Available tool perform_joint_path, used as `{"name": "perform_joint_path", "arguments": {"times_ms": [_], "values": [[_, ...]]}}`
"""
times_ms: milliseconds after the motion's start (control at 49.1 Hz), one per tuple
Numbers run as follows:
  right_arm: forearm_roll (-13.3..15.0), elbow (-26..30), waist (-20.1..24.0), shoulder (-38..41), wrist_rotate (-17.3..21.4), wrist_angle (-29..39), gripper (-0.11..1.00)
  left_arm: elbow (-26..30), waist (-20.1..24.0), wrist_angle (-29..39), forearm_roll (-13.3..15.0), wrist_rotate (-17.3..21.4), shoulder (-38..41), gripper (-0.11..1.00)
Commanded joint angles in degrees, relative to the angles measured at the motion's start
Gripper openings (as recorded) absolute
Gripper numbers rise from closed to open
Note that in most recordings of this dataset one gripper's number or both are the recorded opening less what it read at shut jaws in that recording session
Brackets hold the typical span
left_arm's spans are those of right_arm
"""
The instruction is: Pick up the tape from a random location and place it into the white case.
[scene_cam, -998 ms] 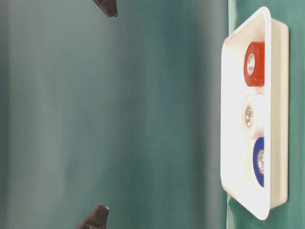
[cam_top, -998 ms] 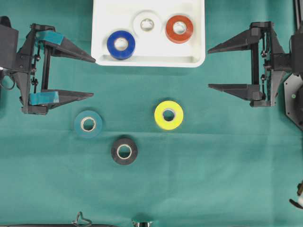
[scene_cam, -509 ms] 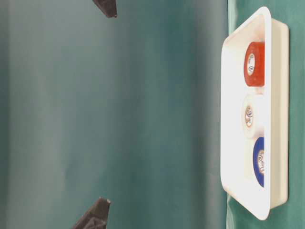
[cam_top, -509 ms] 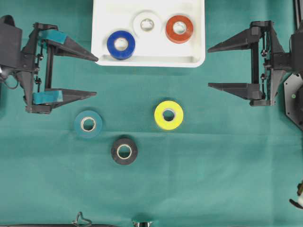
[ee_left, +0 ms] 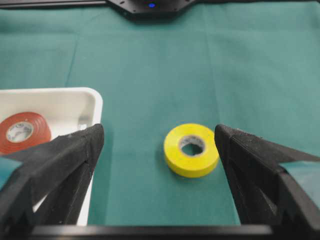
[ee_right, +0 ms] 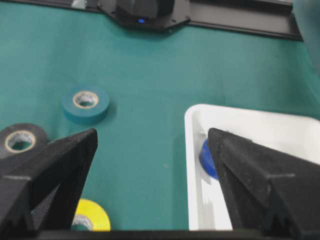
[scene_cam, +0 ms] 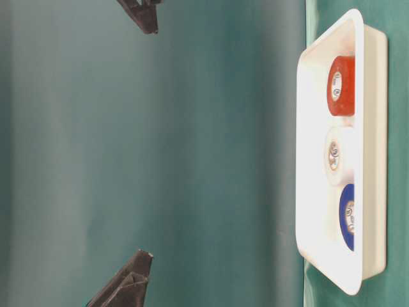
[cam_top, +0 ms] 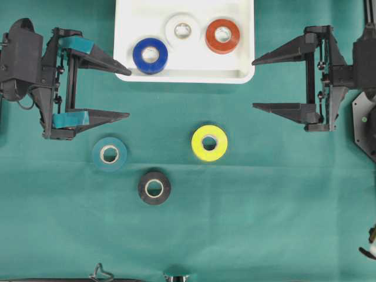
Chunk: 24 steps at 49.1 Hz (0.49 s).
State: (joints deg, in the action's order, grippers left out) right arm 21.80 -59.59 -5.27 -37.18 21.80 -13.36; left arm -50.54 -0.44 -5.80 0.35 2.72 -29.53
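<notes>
No legible text is found; small print inside the red tape roll point(scene_cam: 340, 86) core is too blurred to be read.

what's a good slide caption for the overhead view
Three tape rolls in the white case, three on the cloth, both end effectors open.

A: What is the ground surface?
B: A cloth-covered counter point(cam_top: 264, 223), dark green, with faint fold lines crossing it.

A: And the band along the far edge in the wrist views?
B: A black rail point(ee_right: 240, 22) with a dark housing point(ee_right: 145, 9) carrying a small blue light point(ee_right: 141, 21).

A: At the overhead view's lower edge?
B: A small bent wire piece point(cam_top: 101, 272), left of centre.
</notes>
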Motion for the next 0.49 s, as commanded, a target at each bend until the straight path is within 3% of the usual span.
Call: {"name": "perform_joint_path", "arguments": {"times_ms": [0,285,468], "values": [[-0.18,1.67,0.00,0.44,-0.09,-1.05,0.88,1.49,0.35,-0.79,0.18,0.09,-0.18,0.99],[-0.18,1.32,0.00,0.18,-0.09,-0.26,0.88,0.44,0.35,-0.26,0.18,0.09,-1.76,0.99],[-0.18,0.62,-0.09,-2.64,0.09,3.78,0.88,-1.76,0.35,0.18,0.18,0.00,-5.36,0.99]]}}
